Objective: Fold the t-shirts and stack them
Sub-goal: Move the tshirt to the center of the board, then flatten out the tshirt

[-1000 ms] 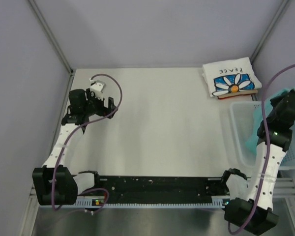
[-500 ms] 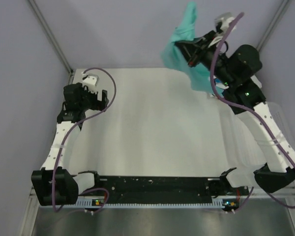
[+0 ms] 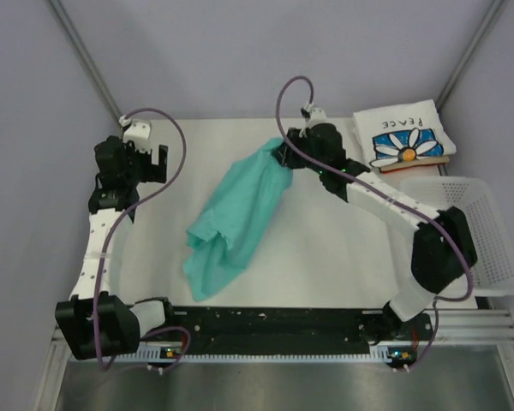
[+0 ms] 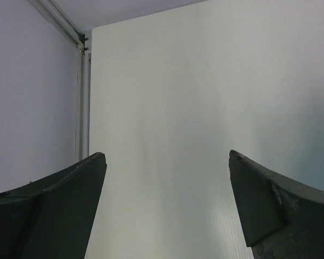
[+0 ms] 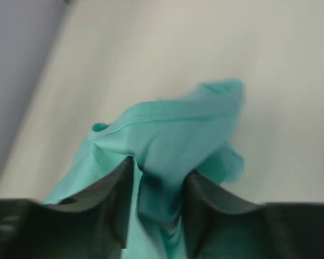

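Two arms reach over a white desk [image 3: 325, 257] in the overhead view. At upper centre of the frame, the right tool [image 3: 280, 155] is clamped on one end of the teal-green t-shirt [image 3: 236, 218]. The shirt trails down and to the left in a crumpled band, and its lower end is bunched on the desk at centre left. In the right wrist view the right tool [image 5: 156, 183] has its dark fingers [image 5: 116, 199] pinching a fold of the teal-green t-shirt [image 5: 167, 135]. At upper left the left tool [image 3: 150, 160] holds nothing. Its own camera shows the left tool [image 4: 167, 162] spread wide above bare desk. A folded daisy-print t-shirt [image 3: 403, 137] lettered "PEACE" lies at upper right. Just below it, at the right edge, stands a white mesh basket [image 3: 497, 248].
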Controlling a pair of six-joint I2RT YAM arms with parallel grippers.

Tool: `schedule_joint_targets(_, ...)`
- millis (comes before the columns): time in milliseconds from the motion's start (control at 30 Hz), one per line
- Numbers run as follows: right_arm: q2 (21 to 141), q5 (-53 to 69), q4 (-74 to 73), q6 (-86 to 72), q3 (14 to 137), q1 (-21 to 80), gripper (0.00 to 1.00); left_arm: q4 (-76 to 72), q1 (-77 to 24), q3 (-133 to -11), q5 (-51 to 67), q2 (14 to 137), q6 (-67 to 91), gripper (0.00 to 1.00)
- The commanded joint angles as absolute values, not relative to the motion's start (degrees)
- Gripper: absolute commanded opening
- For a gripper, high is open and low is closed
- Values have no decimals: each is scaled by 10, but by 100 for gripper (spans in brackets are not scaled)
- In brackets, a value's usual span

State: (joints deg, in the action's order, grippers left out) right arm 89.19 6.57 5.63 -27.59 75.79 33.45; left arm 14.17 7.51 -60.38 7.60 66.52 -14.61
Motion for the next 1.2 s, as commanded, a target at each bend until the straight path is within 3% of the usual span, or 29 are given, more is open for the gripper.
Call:
schedule_joint_targets(0,968,-124,-73,-296,708,284,46,149,76,-613,92,682,-177,99)
schedule_joint_targets(33,972,-133,-96,-294,705,267,55,161,76,-611,105,680,-185,98)
schedule_joint_targets(133,951,-139,-111,-243,693,243,66,189,76,-593,155,660,-220,98)
schedule_joint_targets(267,897,-79,-97,-151,686,280,70,265,76,-589,199,634,-249,98)
schedule_joint_targets(400,895,51,-42,13,676,397,72,324,82,-594,151,621,-221,99)
schedule_joint_targets(533,995,172,-110,138,770,511,61,318,143,-597,112,620,-196,99)
schedule_joint_targets(600,1064,157,-156,149,842,549,57,308,191,-606,115,634,-192,99)
schedule_joint_targets(767,1207,69,-207,111,982,591,57,316,260,-631,141,678,-184,99)
schedule_joint_targets(1033,1282,41,-215,100,996,592,58,324,263,-611,171,697,-207,99)
schedule_joint_targets(1100,1284,53,-214,88,987,592,45,335,263,-614,192,700,-220,99)
schedule_joint_targets(1167,1278,45,-214,75,979,590,23,339,264,-615,204,700,-223,99)
